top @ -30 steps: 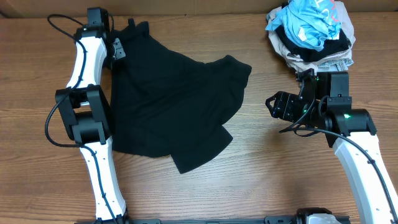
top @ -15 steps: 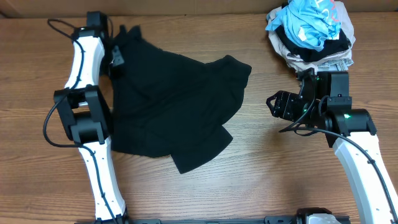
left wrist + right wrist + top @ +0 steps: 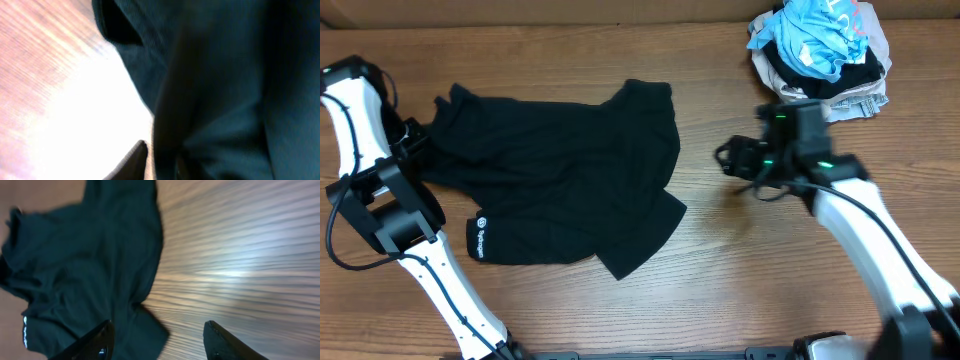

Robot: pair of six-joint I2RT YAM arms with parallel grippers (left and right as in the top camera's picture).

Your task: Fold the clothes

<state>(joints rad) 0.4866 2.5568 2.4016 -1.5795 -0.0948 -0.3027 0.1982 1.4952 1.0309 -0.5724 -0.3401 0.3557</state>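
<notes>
A black garment (image 3: 560, 170) lies crumpled across the left and middle of the wooden table, with a small white logo near its front left edge. My left gripper (image 3: 416, 140) is at the garment's far left edge and is shut on the fabric. In the left wrist view the dark cloth (image 3: 225, 85) fills the right side of the frame and is pinched at the fingers (image 3: 162, 162). My right gripper (image 3: 730, 158) is open and empty, a little right of the garment's right edge. The right wrist view shows its spread fingers (image 3: 157, 345) above bare wood, with the garment (image 3: 85, 265) to the left.
A pile of other clothes (image 3: 820, 50), light blue on top with black and beige beneath, sits at the back right corner. The table (image 3: 750, 260) is bare wood to the right of and in front of the garment.
The left arm swung out to the left and dragged the black garment leftward, stretching it wider. The right arm moved left toward the garment's right edge.
</notes>
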